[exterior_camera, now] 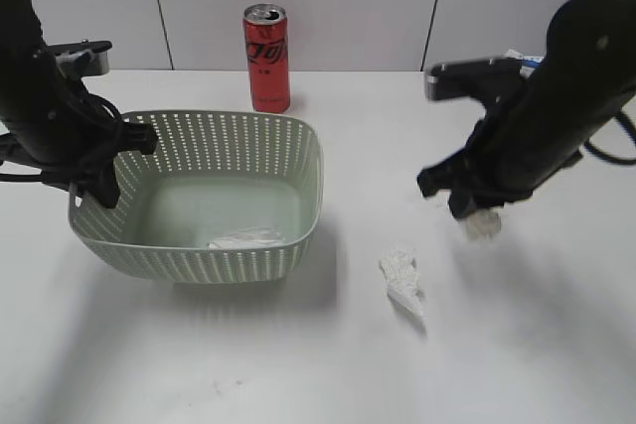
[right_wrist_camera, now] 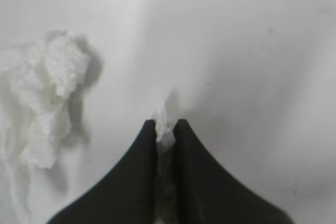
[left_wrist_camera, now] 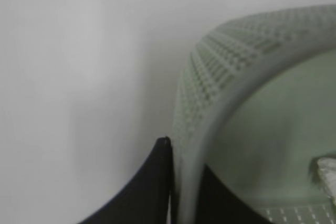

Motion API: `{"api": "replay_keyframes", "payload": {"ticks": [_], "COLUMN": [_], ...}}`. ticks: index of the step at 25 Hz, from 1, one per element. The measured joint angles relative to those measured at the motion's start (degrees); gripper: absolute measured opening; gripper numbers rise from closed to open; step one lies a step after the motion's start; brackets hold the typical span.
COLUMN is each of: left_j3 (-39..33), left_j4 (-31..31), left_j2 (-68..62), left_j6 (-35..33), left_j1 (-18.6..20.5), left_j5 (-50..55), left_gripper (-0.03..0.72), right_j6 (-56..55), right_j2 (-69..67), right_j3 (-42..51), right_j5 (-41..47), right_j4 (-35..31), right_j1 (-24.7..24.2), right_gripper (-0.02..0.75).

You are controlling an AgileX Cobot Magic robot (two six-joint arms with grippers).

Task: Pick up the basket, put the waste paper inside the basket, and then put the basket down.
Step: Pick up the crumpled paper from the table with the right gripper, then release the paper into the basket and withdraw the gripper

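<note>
The pale green basket [exterior_camera: 298, 161] is held tilted above the table. My left gripper [exterior_camera: 99, 186] is shut on its left rim; in the left wrist view the jaws [left_wrist_camera: 184, 166] pinch the slotted wall [left_wrist_camera: 210, 77]. One waste paper wad [exterior_camera: 243, 238] lies inside the basket. My right gripper [exterior_camera: 477, 211] is shut on another waste paper wad [exterior_camera: 484, 226], held above the table to the right of the basket; it shows between the jaws in the right wrist view [right_wrist_camera: 165, 129]. A third wad [exterior_camera: 400, 278] lies on the table, and also shows in the right wrist view [right_wrist_camera: 42, 103].
A red drink can [exterior_camera: 267, 57] stands behind the basket near the back wall. A blue-and-white carton [exterior_camera: 527, 60] is partly hidden behind my right arm. The white table [exterior_camera: 298, 364] runs to the front edge.
</note>
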State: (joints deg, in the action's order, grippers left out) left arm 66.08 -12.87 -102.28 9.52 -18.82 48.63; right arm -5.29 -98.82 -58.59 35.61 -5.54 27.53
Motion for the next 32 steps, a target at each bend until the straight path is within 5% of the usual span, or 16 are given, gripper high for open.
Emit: {"api": "replay_keyframes", "payload": {"ticks": [6,12,14,18,20,26,32], "left_j3": [0.00,0.00,0.00,0.00,0.00,0.00,0.00], "left_j4": [-0.48,-0.60,-0.60,-0.66,-0.66,-0.53,-0.35], "left_j2": [0.00,0.00,0.00,0.00,0.00,0.00,0.00], "left_j6": [-0.04,-0.06,-0.11,-0.11,-0.11,-0.11,-2.05], "left_j1": [0.00,0.00,0.00,0.00,0.00,1.41,5.86], "left_j5": [-0.51,-0.39,-0.35,-0.35,-0.35,-0.35,0.77], "left_gripper": [-0.001,-0.001,-0.001,-0.001,-0.001,-0.001,-0.001], "right_j6": [3.09,3.65,3.65,3.22,0.30,-6.58,-7.31], "right_j2": [5.12,-7.01,-11.03,-15.41,-15.34,-8.92,-5.33], "right_j3": [-15.26,-28.50,-30.97,-34.09,-35.95,-34.84,-14.31], "right_j5": [-1.31,-1.03,1.86,7.28,10.17,18.02,12.00], "right_j4": [-1.54,-2.58,-3.94,-4.49,-2.42,7.79,7.08], "right_j1": [9.46,17.13,17.34,17.34,17.28,16.02,15.70], "right_gripper": [0.025,0.037,0.118,0.507,0.618,0.612,0.594]}}
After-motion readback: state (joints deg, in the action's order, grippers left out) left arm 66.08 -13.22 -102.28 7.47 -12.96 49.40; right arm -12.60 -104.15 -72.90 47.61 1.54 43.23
